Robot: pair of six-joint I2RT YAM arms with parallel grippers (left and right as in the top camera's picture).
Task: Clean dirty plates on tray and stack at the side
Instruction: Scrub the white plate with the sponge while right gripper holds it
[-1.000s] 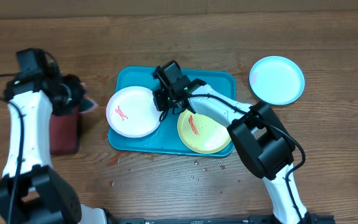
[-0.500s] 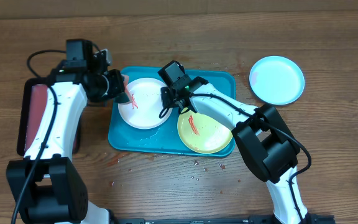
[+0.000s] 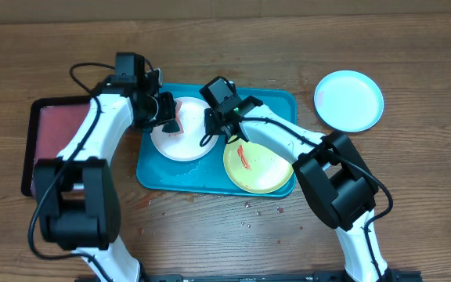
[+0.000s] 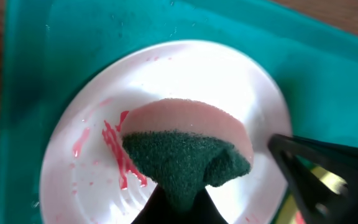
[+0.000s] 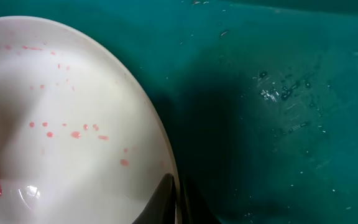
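Note:
A white plate (image 3: pixel 185 141) with red smears lies at the left of the teal tray (image 3: pixel 272 102); it fills the left wrist view (image 4: pixel 185 81) and shows in the right wrist view (image 5: pixel 55 124). My left gripper (image 3: pixel 169 119) is shut on a pink and green sponge (image 4: pixel 188 152) held just above the plate beside the red smear (image 4: pixel 120 155). My right gripper (image 3: pixel 214 129) is shut on the white plate's right rim (image 5: pixel 174 193). A yellow plate (image 3: pixel 258 166) with a red smear lies at the tray's front right. A clean light-blue plate (image 3: pixel 349 100) lies on the table to the right.
A dark tray with a red pad (image 3: pixel 53 141) lies at the left on the wooden table (image 3: pixel 413 180). Small crumbs and drops (image 3: pixel 245 211) lie in front of the teal tray.
My left gripper has swung from the dark tray at the left over to the teal tray and brought the sponge down over the white plate. The plate has shifted right.

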